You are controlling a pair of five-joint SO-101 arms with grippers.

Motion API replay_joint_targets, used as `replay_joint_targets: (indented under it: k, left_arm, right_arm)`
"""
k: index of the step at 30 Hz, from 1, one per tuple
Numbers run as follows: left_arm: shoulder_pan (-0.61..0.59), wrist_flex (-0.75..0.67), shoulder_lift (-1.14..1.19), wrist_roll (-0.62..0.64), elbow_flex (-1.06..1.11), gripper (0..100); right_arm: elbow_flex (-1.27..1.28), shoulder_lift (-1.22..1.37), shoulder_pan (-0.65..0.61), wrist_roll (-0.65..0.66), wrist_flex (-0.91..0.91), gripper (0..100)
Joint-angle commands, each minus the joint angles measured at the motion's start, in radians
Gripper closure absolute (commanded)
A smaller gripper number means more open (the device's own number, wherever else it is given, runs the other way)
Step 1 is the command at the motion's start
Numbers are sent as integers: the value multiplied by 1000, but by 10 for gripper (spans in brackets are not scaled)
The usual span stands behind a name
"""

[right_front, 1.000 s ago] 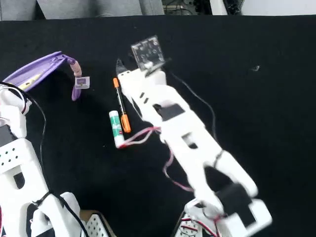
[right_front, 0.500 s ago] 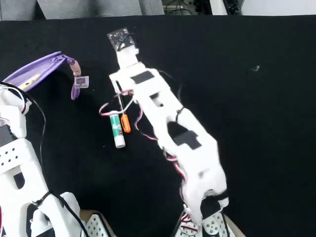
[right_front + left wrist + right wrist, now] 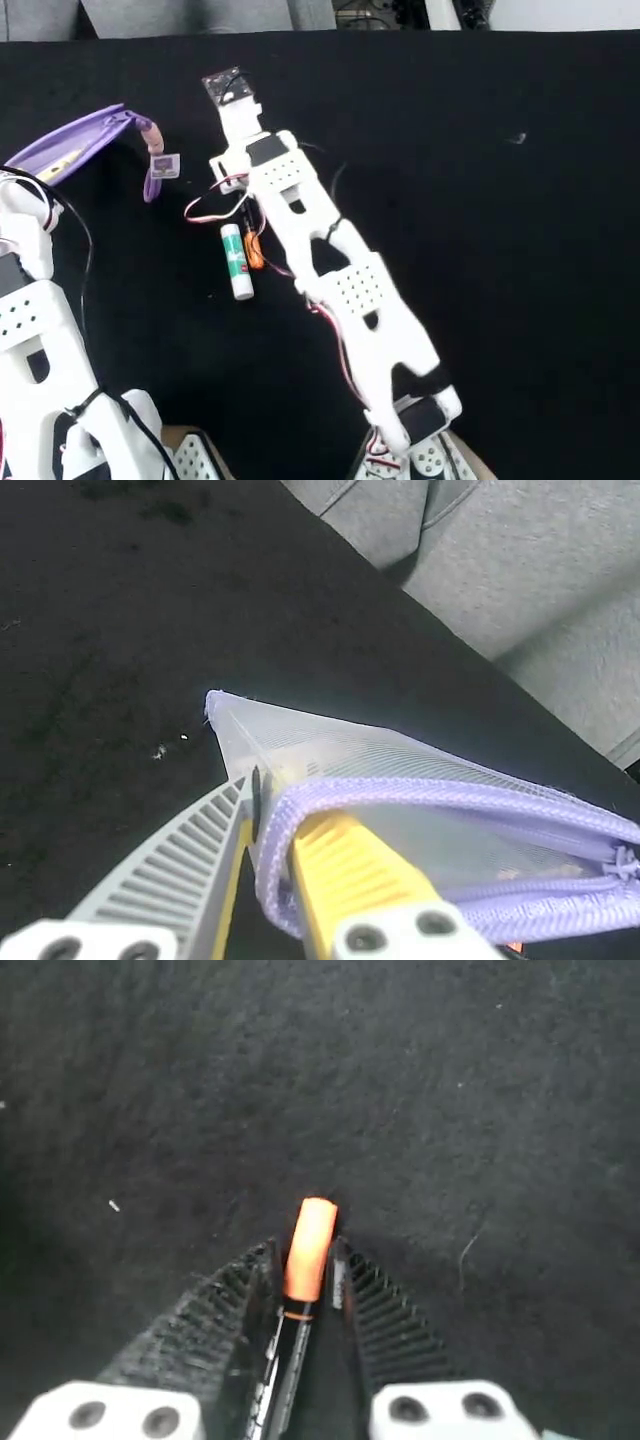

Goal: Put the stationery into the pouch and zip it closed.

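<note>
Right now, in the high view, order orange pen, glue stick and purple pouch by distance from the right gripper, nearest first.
1. orange pen, between fingers of the right gripper
2. glue stick, beside the pen
3. purple pouch, far left

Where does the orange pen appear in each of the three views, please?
High view: orange pen lies left of centre, beside the glue stick, mostly under the right arm.
Left wrist view: faces the purple pouch instead, away from the pen.
Right wrist view: pen centred, at the right gripper.
Shared landmark: the black table; the pouch, at the high view's left edge, ties in the left wrist view.
</note>
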Motion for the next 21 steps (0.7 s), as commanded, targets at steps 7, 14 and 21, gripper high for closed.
replay_joint_targets:
  k: [7,14,21]
  left_arm:
    - [-2,-25,-15,15,-19,971]
    - [-2,-23,-15,15,-19,971]
    - [-2,-25,-15,15,-15,971]
  right_arm:
    - [-372,156,11,-21,123,920]
    - [-372,157,17,-15,175,923]
    - [-380,156,51,58,288,923]
